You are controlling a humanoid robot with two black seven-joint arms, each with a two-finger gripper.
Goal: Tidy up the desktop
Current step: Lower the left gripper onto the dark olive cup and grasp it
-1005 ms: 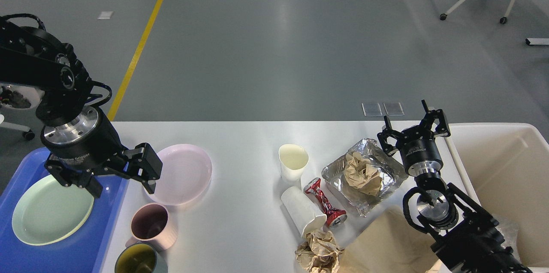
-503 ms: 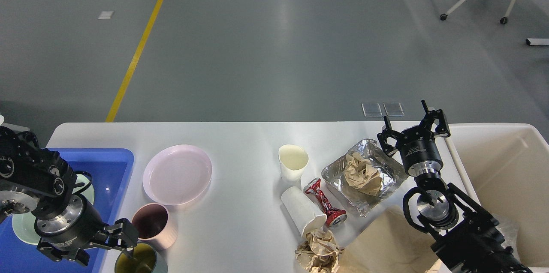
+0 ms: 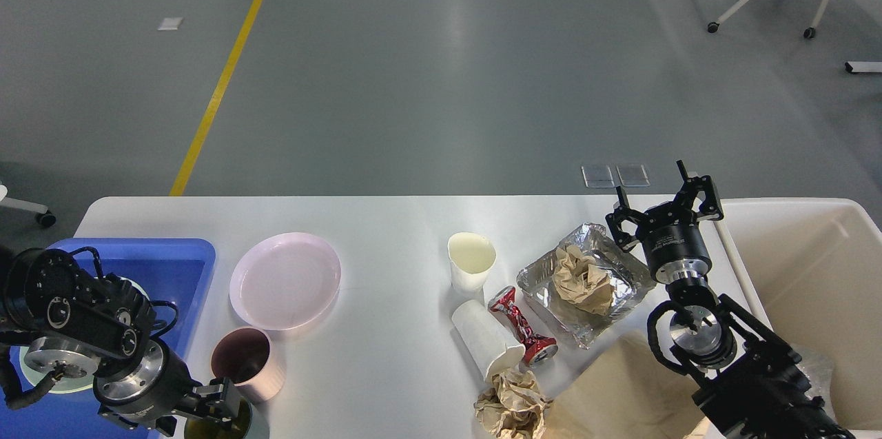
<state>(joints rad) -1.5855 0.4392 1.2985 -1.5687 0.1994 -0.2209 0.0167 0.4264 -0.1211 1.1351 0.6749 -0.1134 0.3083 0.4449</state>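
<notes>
Black metal is what you meet first: your left gripper (image 3: 207,411) sits low at the near-left corner of the desktop (image 3: 386,218), right over the rim of an olive-green cup (image 3: 231,423). Whether its fingers are spread or pressed together, you cannot tell, because they are dark and partly cut off by the bottom edge. It seems placed there to take this cup, probably for the blue tray (image 3: 176,261) just beside it at the left edge, where a pale green plate (image 3: 31,364) is mostly hidden under the arm. A dusky pink mug (image 3: 247,363) stands touching the cup, and a pink plate (image 3: 285,279) lies further back.

Your right gripper (image 3: 665,208) hangs with its fingers spread and holding nothing, near the right edge beside the cream bin (image 3: 792,208). Below it lies a foil tray (image 3: 586,284) with crumpled paper (image 3: 582,277) inside. I judge that this side collects the rubbish.
</notes>
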